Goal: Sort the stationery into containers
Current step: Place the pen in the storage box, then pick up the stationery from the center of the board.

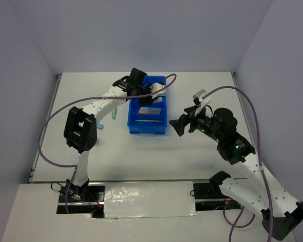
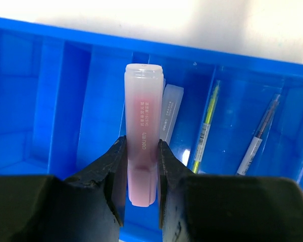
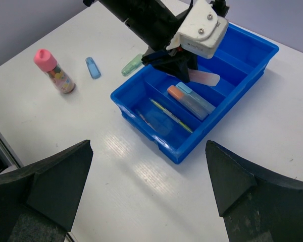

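My left gripper (image 2: 141, 151) is shut on a pink marker (image 2: 140, 126) and holds it lengthwise over a middle compartment of the blue tray (image 2: 35, 101). A pale capped marker (image 2: 169, 113) lies just below it. A yellow pen (image 2: 207, 126) and a grey pen (image 2: 260, 133) lie in the same end compartment. In the right wrist view the pink marker (image 3: 204, 78) sticks out of the left gripper (image 3: 184, 70) above the tray (image 3: 192, 146), over an orange-capped marker (image 3: 175, 93). My right gripper (image 3: 148, 146) is open and empty, over the table to the right of the tray.
A green marker (image 3: 132, 64) and a blue marker (image 3: 93, 67) lie on the table left of the tray. A small pink-capped bottle (image 3: 54, 70) stands further left. In the top view the tray (image 1: 146, 128) sits mid-table, with the right gripper (image 1: 178, 126) at its right.
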`<action>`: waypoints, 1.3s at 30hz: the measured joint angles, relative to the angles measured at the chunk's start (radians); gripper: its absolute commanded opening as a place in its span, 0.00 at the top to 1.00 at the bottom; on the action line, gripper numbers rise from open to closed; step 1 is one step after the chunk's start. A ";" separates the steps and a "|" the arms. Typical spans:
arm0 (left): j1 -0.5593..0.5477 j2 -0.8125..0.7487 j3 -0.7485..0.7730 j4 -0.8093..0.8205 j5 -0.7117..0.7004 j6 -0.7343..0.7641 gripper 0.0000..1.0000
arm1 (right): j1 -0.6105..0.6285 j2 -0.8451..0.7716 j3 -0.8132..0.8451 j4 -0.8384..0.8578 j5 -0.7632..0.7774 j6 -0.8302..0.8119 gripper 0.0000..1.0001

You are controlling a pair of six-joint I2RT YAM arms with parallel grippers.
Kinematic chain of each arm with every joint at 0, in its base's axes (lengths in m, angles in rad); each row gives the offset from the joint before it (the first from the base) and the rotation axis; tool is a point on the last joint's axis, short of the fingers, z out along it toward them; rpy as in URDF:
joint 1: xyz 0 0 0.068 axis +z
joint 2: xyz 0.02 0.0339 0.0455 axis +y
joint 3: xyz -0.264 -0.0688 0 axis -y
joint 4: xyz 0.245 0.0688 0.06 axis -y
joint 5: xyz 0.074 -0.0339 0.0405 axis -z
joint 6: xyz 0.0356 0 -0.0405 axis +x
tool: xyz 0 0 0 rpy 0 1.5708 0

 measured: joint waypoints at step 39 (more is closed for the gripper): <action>0.237 -1.017 -0.504 0.029 -0.708 -1.181 0.01 | -0.495 0.892 0.279 -0.147 0.389 0.340 0.03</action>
